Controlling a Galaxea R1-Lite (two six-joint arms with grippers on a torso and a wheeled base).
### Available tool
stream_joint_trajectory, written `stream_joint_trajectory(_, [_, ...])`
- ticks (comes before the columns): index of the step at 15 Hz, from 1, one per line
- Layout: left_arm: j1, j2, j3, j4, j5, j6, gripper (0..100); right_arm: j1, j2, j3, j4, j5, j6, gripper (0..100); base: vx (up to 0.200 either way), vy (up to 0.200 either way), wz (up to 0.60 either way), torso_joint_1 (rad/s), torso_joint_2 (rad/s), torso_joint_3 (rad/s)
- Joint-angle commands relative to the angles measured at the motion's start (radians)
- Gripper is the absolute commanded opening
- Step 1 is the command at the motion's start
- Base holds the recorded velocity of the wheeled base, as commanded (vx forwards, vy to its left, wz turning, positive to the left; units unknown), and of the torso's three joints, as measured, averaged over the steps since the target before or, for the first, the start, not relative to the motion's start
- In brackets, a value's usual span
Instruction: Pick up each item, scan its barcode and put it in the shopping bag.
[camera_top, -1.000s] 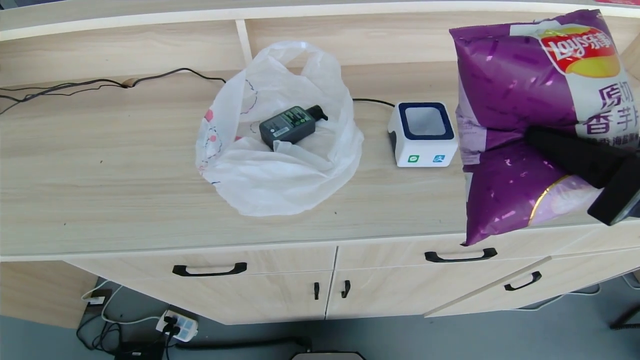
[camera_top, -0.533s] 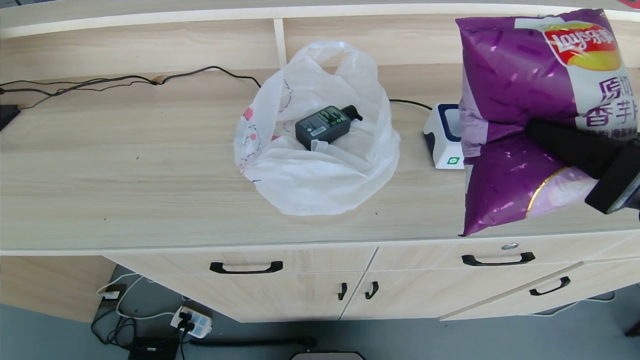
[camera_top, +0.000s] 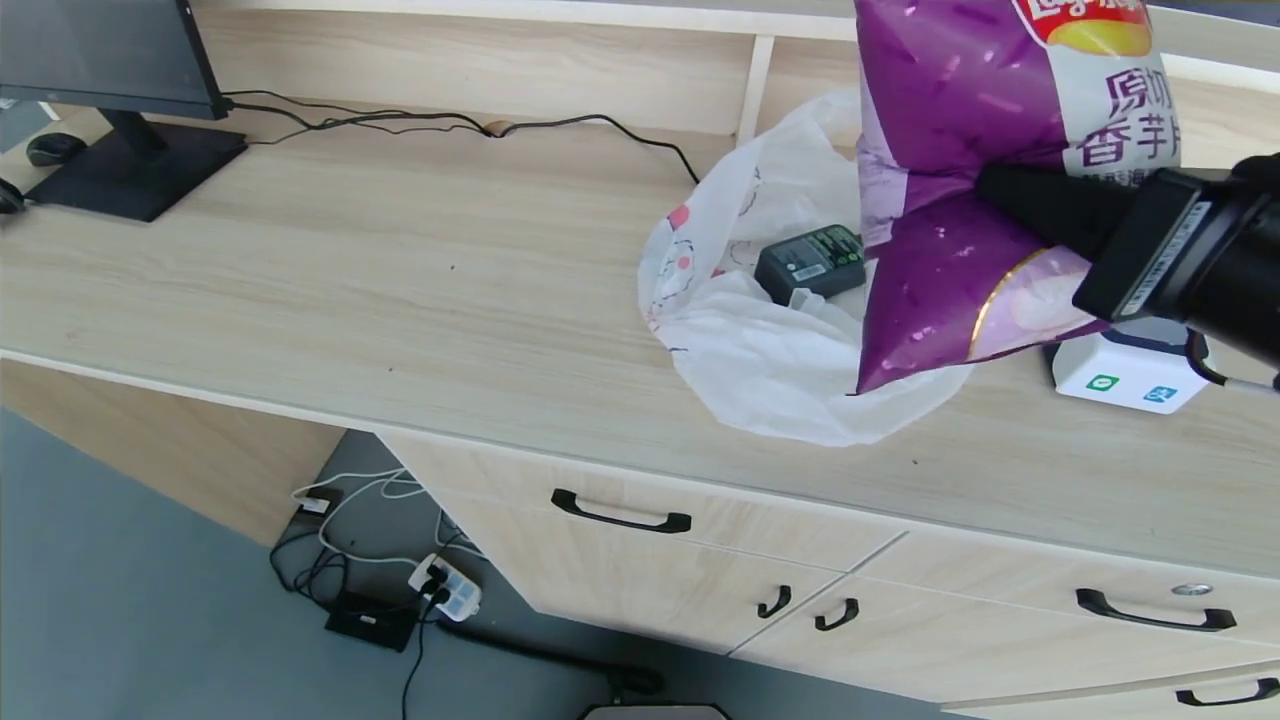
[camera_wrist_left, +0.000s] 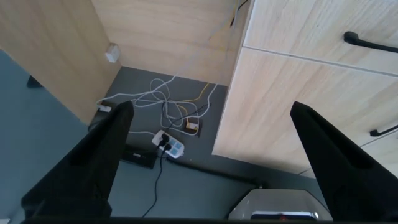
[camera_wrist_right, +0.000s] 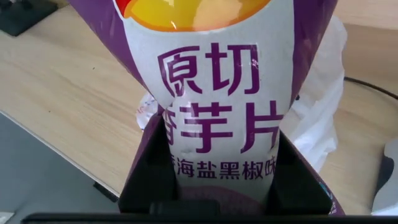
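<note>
Head view: my right hand pinches the purple chip bag over the shopping bag on the table. Bagging step, I judge; next, lower it into the opening and release.

Chip bag: red-and-yellow logo at its top, cut off by the frame edge. Below it is a pale panel with two rows of large purple characters. The right wrist view shows a third, smaller row of dark characters under those.

Scanner: two small square signs on its front face, a green icon and a blue icon. Each carries a white symbol too small to make out.

Dark bottle, lying in the shopping bag: white barcode sticker and patches of green-and-white print, none legible.

Shopping bag: pink and blue line drawings printed on its side, no words discernible
</note>
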Motion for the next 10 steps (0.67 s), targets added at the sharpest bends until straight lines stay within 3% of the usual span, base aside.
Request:
stream_joint_trajectory(1, [0.001, 0.002, 0.000, -0.001, 0.000, 0.001, 100, 0.000, 0.170, -0.150, -0.010, 0.051, 0.033, 0, 0.000, 0.000, 0.00, 0.000, 0.00, 0.000])
stream_joint_trajectory(5, [0.001, 0.000, 0.000, -0.002, 0.000, 0.001, 100, -0.001, 0.320, -0.233, -0.128, -0.011, 0.156, 0, 0.000, 0.000, 0.00, 0.000, 0.00, 0.000])
stream_joint_trajectory(10, [0.001, 0.002, 0.000, -0.002, 0.000, 0.002, 100, -0.072, 0.426, -0.342, -0.125, -0.120, 0.319, 0, 0.000, 0.000, 0.00, 0.000, 0.00, 0.000])
